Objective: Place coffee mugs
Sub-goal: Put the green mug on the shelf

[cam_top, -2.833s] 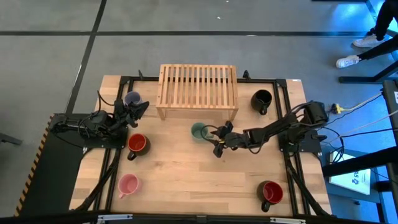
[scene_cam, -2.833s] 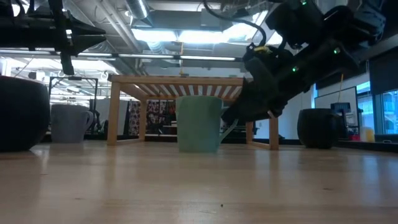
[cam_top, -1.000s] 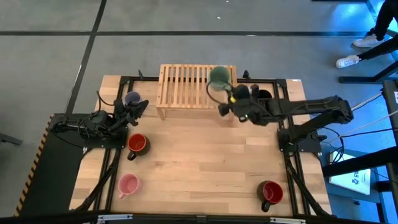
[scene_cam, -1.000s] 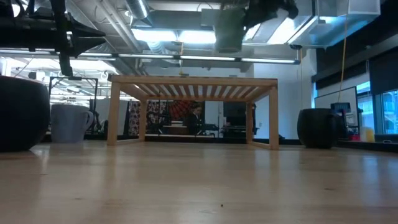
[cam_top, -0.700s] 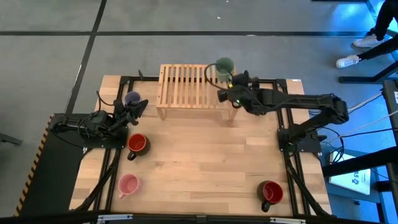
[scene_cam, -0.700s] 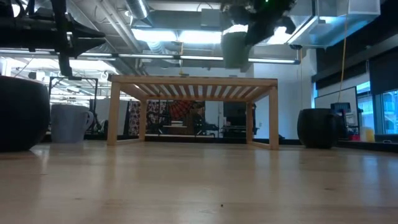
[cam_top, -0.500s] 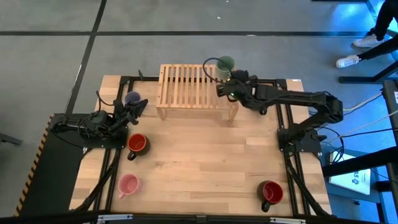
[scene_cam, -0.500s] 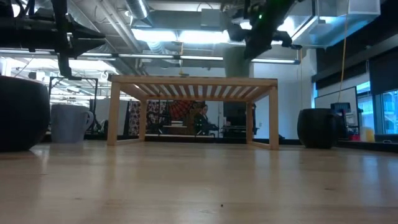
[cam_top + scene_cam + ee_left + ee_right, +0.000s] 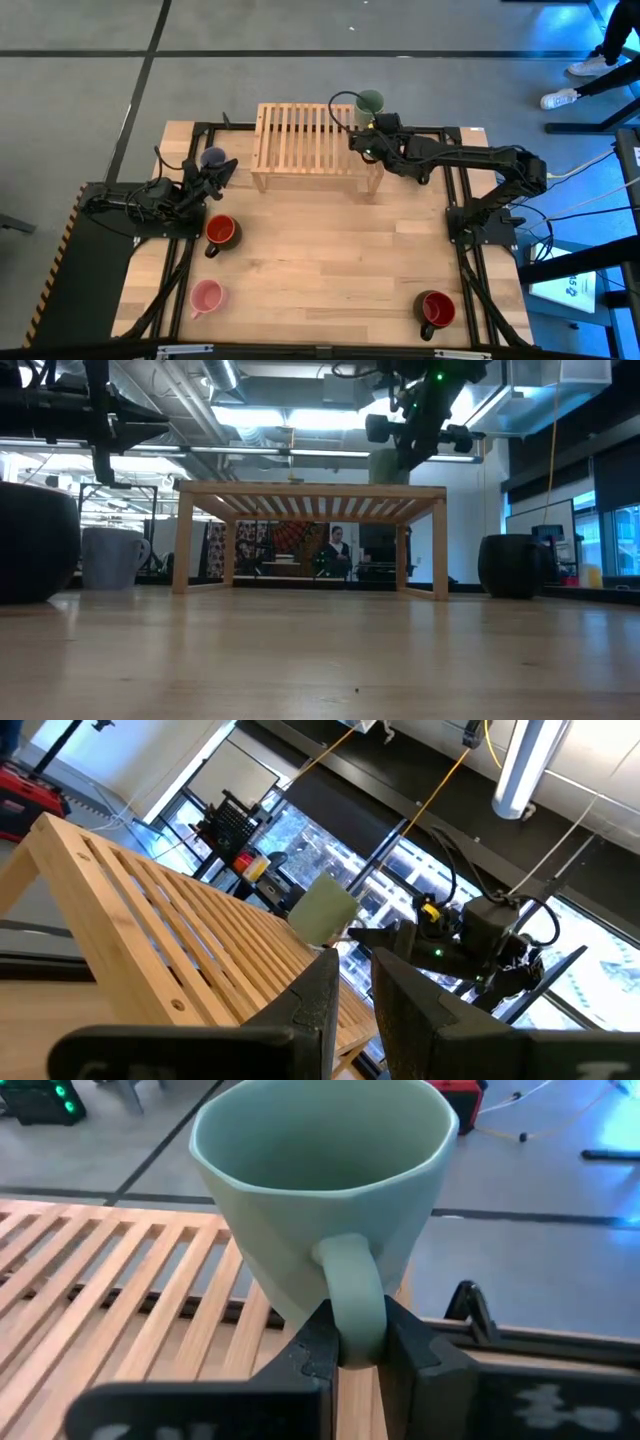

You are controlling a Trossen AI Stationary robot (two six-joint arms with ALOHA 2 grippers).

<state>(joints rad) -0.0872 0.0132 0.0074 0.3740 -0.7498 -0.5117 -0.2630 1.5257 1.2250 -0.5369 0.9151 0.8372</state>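
My right gripper [image 9: 368, 124] is shut on the handle of the green coffee mug [image 9: 370, 101], which hangs over the far right corner of the wooden slatted rack [image 9: 305, 140]. In the low view the mug's base [image 9: 390, 478] sits at the level of the rack's top; whether it touches, I cannot tell. My left gripper [image 9: 218, 174] waits at the table's left, next to the lavender mug [image 9: 212, 158]. Its fingers [image 9: 325, 982] stand a narrow gap apart with nothing between them. My right gripper pinches the green mug's handle [image 9: 355, 1315] between its two fingers [image 9: 316, 1342], low on the loop. The fingers point toward the table's far edge, slanting down. The mug tilts, its mouth turned back toward the gripper, its base over the slats.
A dark mug with a red inside [image 9: 221, 231] and a pink mug [image 9: 206, 296] stand at the left. Another red-lined mug [image 9: 436, 308] stands at the near right. A black mug [image 9: 512, 565] stands right of the rack. A person [image 9: 338, 548] shows beyond the table.
My right gripper has carried the green mug toward the table's far edge and slightly right, from over the rack's right part to its far right corner. It has come down until the mug's base is level with the rack's top.
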